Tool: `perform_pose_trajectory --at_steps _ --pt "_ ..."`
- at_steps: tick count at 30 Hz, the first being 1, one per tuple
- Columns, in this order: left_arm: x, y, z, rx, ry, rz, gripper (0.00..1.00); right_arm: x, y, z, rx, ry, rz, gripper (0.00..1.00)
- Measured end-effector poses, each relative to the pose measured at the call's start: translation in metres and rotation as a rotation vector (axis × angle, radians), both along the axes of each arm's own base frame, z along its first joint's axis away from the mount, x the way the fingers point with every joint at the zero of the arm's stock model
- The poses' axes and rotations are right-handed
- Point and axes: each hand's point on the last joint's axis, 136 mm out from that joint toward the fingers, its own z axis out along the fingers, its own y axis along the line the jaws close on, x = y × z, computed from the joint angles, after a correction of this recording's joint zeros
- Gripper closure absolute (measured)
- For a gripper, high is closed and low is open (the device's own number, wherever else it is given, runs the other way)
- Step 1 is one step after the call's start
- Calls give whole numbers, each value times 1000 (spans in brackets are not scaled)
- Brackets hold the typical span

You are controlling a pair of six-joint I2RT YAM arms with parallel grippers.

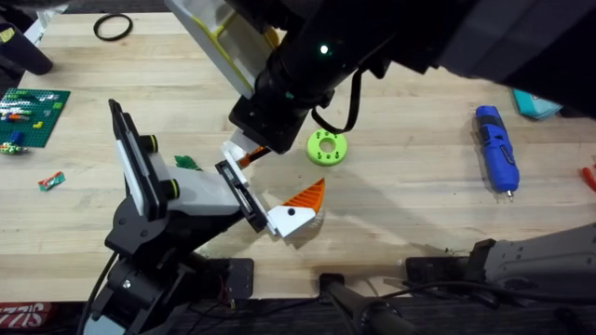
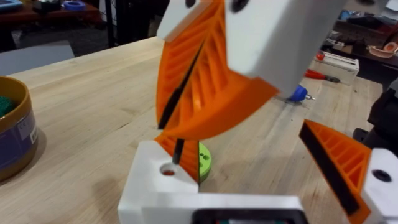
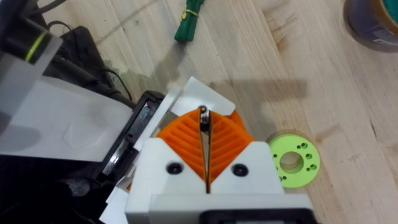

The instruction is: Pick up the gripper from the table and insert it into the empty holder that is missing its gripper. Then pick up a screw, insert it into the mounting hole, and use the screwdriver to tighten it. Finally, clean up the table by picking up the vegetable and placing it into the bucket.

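The gripper [image 2: 163, 175], an orange ribbed finger on a white block with a round hole, sits at the left arm's holder. My left gripper [image 1: 279, 181] is open, its other orange finger [image 2: 339, 163] well apart. My right gripper [image 2: 180, 124] hangs just above the block, its orange pads [image 3: 186, 140] shut on a thin dark screw [image 2: 178, 151]. The screw's tip points down at the hole. Far to the right on the table lies the blue screwdriver [image 1: 496, 149]. A green vegetable [image 1: 186, 162] lies left of the grippers. The bucket [image 2: 12, 134] stands farther off.
A lime-green ring [image 1: 326, 147] lies just right of the grippers. A green baseplate [image 1: 33, 113] with small bricks and a wrapped sweet [image 1: 51, 180] sit at the far left. A black ring [image 1: 112, 27] lies at the back left.
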Motion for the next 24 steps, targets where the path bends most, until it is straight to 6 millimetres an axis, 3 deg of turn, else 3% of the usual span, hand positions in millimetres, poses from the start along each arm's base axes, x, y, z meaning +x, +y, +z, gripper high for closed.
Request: perform_pose_trajectory --at_steps 24 --pt "0 0 0 -1 3 2 14 1 2 8 25 -23 9 995"
